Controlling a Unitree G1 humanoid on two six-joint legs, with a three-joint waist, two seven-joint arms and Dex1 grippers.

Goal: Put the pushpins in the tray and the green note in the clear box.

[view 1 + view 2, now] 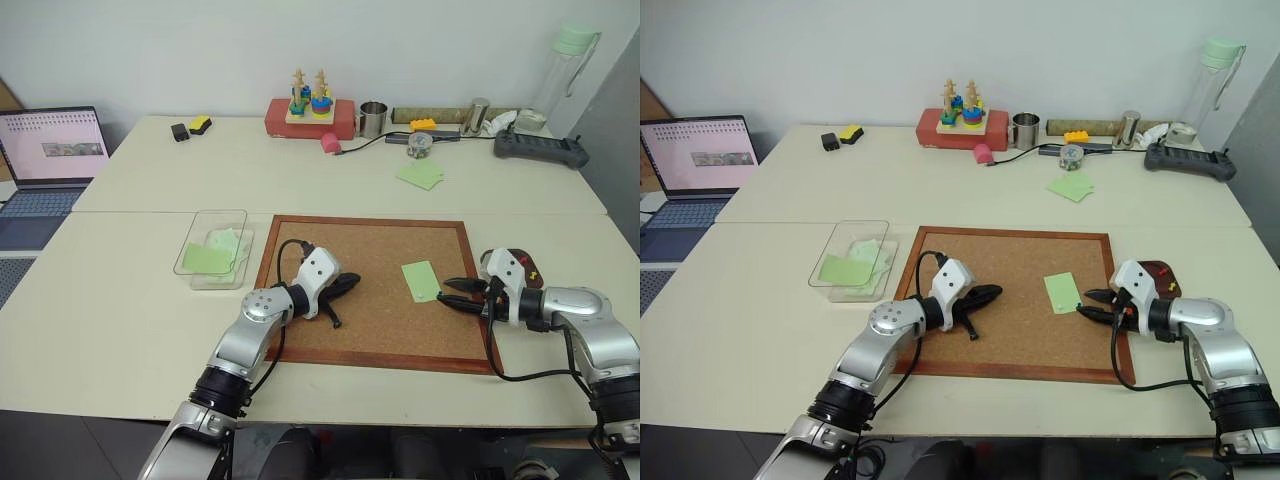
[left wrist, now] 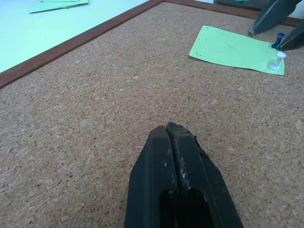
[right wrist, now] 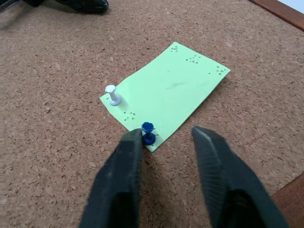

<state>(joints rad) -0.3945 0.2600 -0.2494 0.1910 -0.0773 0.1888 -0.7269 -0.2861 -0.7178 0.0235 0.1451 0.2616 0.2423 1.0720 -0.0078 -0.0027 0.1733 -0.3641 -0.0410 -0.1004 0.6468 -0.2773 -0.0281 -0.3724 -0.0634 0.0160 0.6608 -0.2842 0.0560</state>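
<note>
The clear box (image 1: 214,240) stood on the table (image 1: 120,300) just off the cork board's (image 1: 370,290) left edge, and several loose green notes (image 1: 212,255) lay inside it. The tray (image 1: 527,268) sat on the table just past the board's right edge, partly hidden behind the right arm; small red and yellow pushpin heads (image 1: 533,271) showed in it.

The green note (image 3: 166,95) lay flat on the cork, near the board's right edge. Two pushpins were stuck in it along one short edge: a white pushpin (image 3: 112,94) at one corner and a blue pushpin (image 3: 148,132) at the other.

The right gripper (image 3: 164,142) reached in over the board's right edge, its jaws parted and astride that corner of the note. One finger (image 3: 128,156) was just beside the blue pin, the other stood apart; nothing was grasped.

The left gripper (image 2: 172,137) hung low over the cork near the board's middle, jaws clenched together on nothing, well apart from the note.

More green notes (image 1: 420,175) lay near the table's far edge.
</note>
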